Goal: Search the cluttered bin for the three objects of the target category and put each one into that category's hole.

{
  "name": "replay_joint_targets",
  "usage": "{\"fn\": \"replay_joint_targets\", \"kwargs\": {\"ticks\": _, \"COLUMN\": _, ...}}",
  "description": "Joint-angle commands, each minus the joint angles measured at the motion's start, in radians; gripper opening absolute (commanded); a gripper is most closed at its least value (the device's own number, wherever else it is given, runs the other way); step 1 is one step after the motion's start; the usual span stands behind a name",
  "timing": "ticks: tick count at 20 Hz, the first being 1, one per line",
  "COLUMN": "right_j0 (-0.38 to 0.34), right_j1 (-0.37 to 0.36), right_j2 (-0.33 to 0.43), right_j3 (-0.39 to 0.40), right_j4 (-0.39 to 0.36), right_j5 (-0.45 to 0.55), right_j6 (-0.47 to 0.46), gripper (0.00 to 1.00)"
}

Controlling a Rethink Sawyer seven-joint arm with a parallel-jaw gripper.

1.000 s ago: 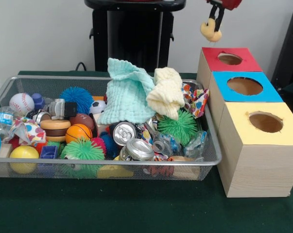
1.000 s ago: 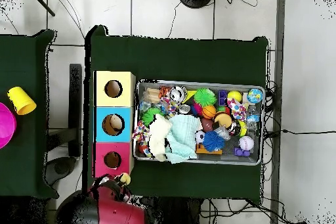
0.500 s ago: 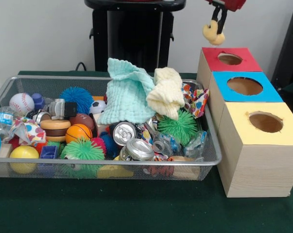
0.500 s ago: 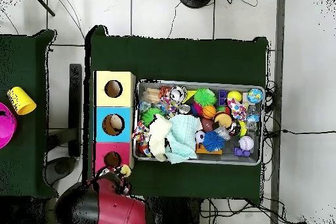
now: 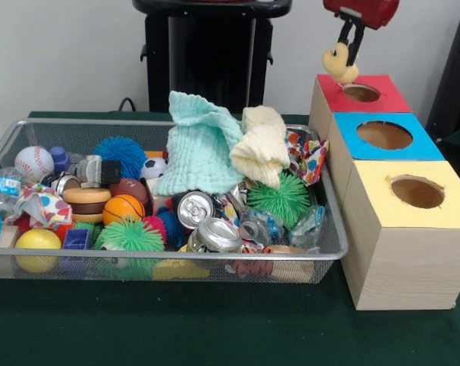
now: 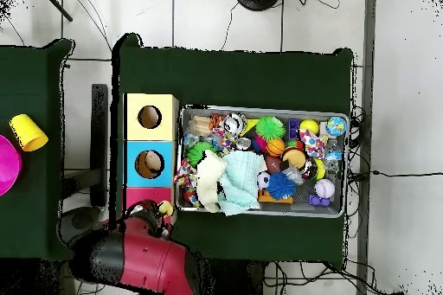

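Nearest the camera runs the dark green tabletop [image 5: 214,328], and on it sits the silver wire-mesh bin [image 5: 161,263], absolutely packed. Along its front edge there's a plain yellow ball [image 5: 37,240], a spiky green rubber ball [image 5: 130,235] and two crushed silver drink cans [image 5: 207,223]. A step back, an orange mini basketball [image 5: 123,207], a white baseball with red stitching [image 5: 33,162] and a spiky blue ball [image 5: 120,155]. Piled high in the middle, a mint green knitted cloth [image 5: 199,149] leans against a pale yellow cloth [image 5: 262,149], with a second spiky green ball [image 5: 279,200] just below them.

Right beside the bin stand three pale wooden boxes in a row, each with a round hole in a coloured top: the yellow-topped box [image 5: 401,229] nearest, the blue-topped box [image 5: 382,136] behind it, and the red-topped box [image 5: 361,93] farthest back.

And up there, the action: the black claw [image 5: 346,55] on the red arm [image 5: 363,11] is clamped on a small yellow plush toy [image 5: 338,65], which dangles just above the left rim of the red-topped box, beside the hole. From overhead, the toy [image 6: 164,210] hangs at the box edge nearest the bin, with the arm's red bulk [image 6: 143,261] covering much of the red top.
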State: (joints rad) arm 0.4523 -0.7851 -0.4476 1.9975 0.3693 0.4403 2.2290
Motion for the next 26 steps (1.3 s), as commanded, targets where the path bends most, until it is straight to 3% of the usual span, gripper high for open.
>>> {"fn": "replay_joint_targets", "kwargs": {"ticks": 1, "right_j0": 0.001, "right_j1": 0.068, "right_j2": 0.018, "right_j3": -0.107, "right_j4": 0.066, "right_j5": 0.102, "right_j6": 0.303, "gripper": 0.0}}
{"fn": "replay_joint_targets", "kwargs": {"ticks": 7, "right_j0": -0.015, "right_j1": 0.066, "right_j2": 0.062, "right_j3": -0.051, "right_j4": 0.12, "right_j5": 0.037, "right_j6": 0.299, "gripper": 0.0}}
{"fn": "replay_joint_targets", "kwargs": {"ticks": 15, "right_j0": 0.018, "right_j1": 0.091, "right_j2": 0.071, "right_j3": 0.004, "right_j4": 0.173, "right_j5": -0.047, "right_j6": 0.3, "gripper": 0.0}}
{"fn": "replay_joint_targets", "kwargs": {"ticks": 18, "right_j0": -0.026, "right_j1": 0.083, "right_j2": 0.124, "right_j3": 0.077, "right_j4": 0.177, "right_j5": -0.132, "right_j6": 0.242, "gripper": 0.0}}
{"fn": "replay_joint_targets", "kwargs": {"ticks": 22, "right_j0": -0.064, "right_j1": 0.082, "right_j2": 0.18, "right_j3": 0.146, "right_j4": 0.194, "right_j5": -0.21, "right_j6": 0.235, "gripper": 0.0}}
{"fn": "replay_joint_targets", "kwargs": {"ticks": 26, "right_j0": -0.075, "right_j1": 0.075, "right_j2": 0.209, "right_j3": 0.178, "right_j4": 0.217, "right_j5": -0.22, "right_j6": 0.249, "gripper": 0.0}}
